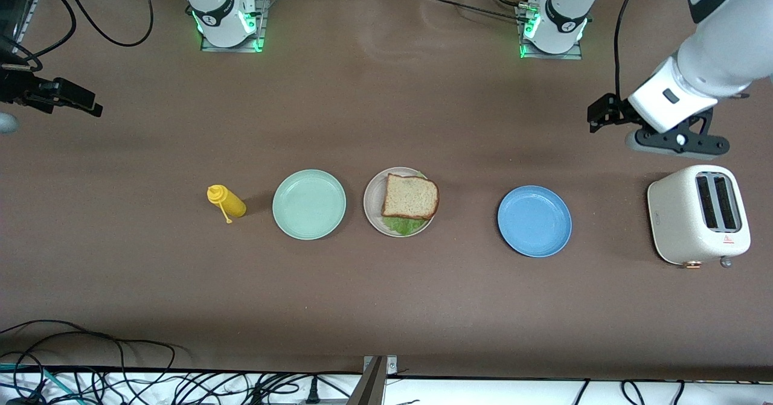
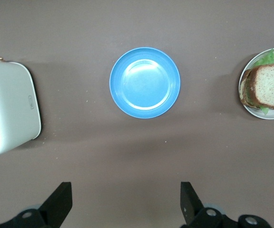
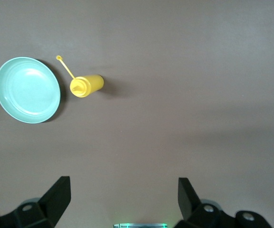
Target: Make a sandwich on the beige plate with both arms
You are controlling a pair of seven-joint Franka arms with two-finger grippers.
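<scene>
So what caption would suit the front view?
Finished sandwich on the beige plate; left gripper and right gripper open, still moving.

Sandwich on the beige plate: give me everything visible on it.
The sandwich is square pale bread with a darker crust, two slices stacked, shown in the left wrist view. Ruffled green lettuce sticks out between them, mostly toward the front camera. It lies flat on the beige plate, between the mint-green plate and the blue plate. Nothing else touches it.

You see a wide brown table [image 1: 386,308] under even light, with black cables [image 1: 121,384] tangled along its white edge nearest the front camera.
</scene>
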